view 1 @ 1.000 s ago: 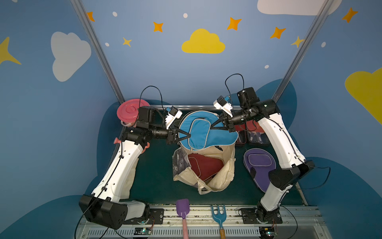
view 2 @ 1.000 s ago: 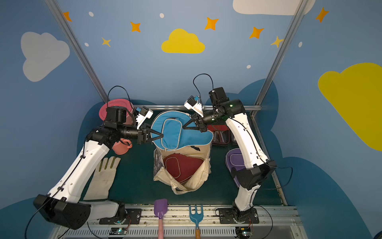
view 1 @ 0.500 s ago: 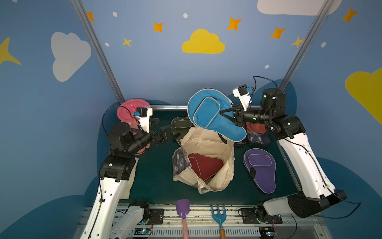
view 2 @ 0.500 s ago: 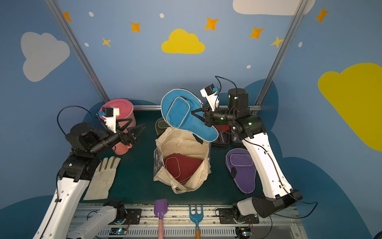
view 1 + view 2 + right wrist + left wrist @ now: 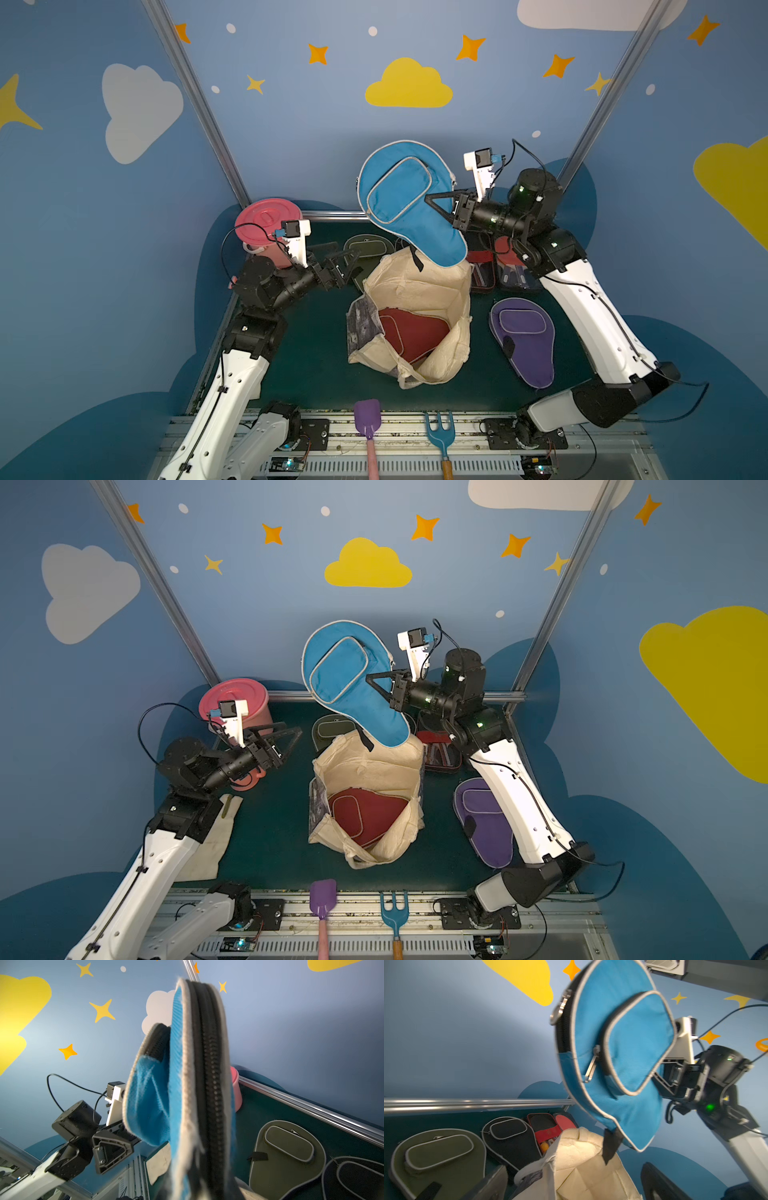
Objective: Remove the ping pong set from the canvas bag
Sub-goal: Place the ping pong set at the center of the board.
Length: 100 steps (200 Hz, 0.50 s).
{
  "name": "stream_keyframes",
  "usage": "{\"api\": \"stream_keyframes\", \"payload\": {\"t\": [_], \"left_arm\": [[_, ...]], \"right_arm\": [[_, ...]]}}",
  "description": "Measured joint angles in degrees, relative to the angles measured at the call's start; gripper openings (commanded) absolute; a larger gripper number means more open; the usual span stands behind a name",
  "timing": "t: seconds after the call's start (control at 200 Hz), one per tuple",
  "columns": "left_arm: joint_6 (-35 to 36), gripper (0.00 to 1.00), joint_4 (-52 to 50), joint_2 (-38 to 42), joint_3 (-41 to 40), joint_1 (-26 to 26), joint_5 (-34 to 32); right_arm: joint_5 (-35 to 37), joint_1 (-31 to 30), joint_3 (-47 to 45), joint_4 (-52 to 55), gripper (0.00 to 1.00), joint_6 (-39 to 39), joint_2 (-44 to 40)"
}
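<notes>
Now | right hand [image 5: 372, 680] pinches blue case [image 5: 340, 675] over canvas bag [image 5: 374, 766] | left hand [image 5: 286, 731] wide, empty

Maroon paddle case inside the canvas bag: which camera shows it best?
Both top views look down into the open canvas bag, showing the maroon paddle case lying inside. The left wrist view catches only the bag's cream fabric; in the right wrist view the blue paddle case blocks it.
</notes>
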State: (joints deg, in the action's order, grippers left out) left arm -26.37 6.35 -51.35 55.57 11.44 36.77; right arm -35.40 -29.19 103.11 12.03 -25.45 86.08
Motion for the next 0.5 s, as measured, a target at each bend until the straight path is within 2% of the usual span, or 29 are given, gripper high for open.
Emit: {"api": "stream_keyframes", "payload": {"t": [0.33,0.501], "left_arm": [[-2.73,1.00,7.63,-2.51,-1.53,2.25,0.72],[-6.10,1.00,14.25,-5.31,-4.33,2.86,3.61]], "right_arm": [[1.36,-2.91,-2.86,-6.56,0.00,-6.99,4.17],[1.60,-3.87,-3.96,-9.33,0.00,-8.66,4.63]]}}
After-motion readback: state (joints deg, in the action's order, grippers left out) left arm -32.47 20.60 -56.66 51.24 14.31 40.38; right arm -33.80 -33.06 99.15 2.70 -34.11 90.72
